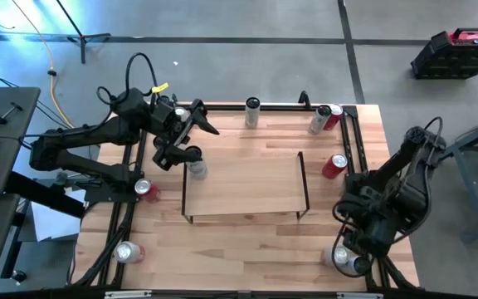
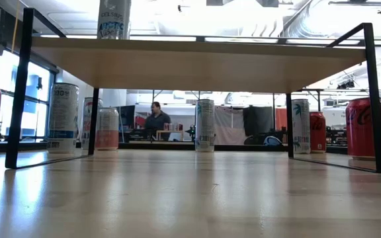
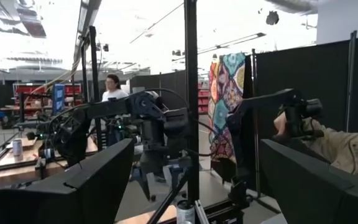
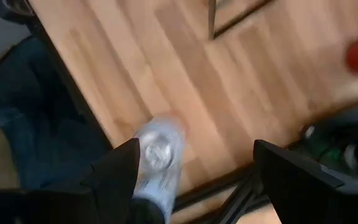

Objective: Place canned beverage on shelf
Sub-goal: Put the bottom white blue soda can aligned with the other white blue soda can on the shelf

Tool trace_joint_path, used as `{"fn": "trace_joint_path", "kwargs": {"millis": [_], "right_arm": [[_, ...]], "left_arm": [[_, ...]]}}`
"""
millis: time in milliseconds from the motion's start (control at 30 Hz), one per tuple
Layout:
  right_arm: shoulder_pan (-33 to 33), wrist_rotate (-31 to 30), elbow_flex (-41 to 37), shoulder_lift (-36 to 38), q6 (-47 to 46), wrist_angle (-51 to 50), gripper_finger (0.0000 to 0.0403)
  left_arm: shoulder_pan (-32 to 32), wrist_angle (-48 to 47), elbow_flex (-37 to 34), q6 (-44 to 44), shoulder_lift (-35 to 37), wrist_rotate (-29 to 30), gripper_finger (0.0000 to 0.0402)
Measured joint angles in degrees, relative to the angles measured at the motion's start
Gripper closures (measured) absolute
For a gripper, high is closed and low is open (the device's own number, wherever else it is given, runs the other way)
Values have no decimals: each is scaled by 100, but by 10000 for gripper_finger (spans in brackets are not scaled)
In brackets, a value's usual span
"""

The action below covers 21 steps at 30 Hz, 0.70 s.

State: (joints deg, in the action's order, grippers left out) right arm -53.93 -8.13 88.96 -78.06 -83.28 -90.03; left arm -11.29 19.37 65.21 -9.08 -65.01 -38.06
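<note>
The shelf (image 1: pixel 243 187), a light-wood board on thin black wire end frames, stands mid-table. A silver can (image 1: pixel 196 169) stands upright on its bottom on the board's far left corner; it also shows on top in the low view (image 2: pixel 114 18). My left gripper (image 1: pixel 199 143) is open and empty just beside and above that can, pointing level toward the table's right; nothing is between its fingers in the left wrist view (image 3: pixel 194 168). My right gripper (image 4: pixel 194 165) is open at the table's near right corner (image 1: pixel 357 241), above a silver can (image 4: pixel 157 155) that stands there.
Cans stand around the shelf: one at the far edge (image 1: pixel 252 112), a silver and a red one at the far right (image 1: pixel 326 118), a red one right of the shelf (image 1: pixel 334 166), several at the left (image 1: pixel 146 189) (image 1: pixel 129 252). Black rails (image 1: pixel 357 149) edge the tabletop. A person (image 2: pixel 156 119) is in the room behind.
</note>
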Motion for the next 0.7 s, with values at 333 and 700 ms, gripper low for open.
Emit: {"fn": "trace_joint_path", "kwargs": {"millis": [333,700], "right_arm": [[-567,28,-15,-149,-743,51,104],[-636,968,-21,-990,-1139,165,104]], "left_arm": [[0,-64,0,-9,2,-2,64],[0,-500,0,671,0,-3,64]]}}
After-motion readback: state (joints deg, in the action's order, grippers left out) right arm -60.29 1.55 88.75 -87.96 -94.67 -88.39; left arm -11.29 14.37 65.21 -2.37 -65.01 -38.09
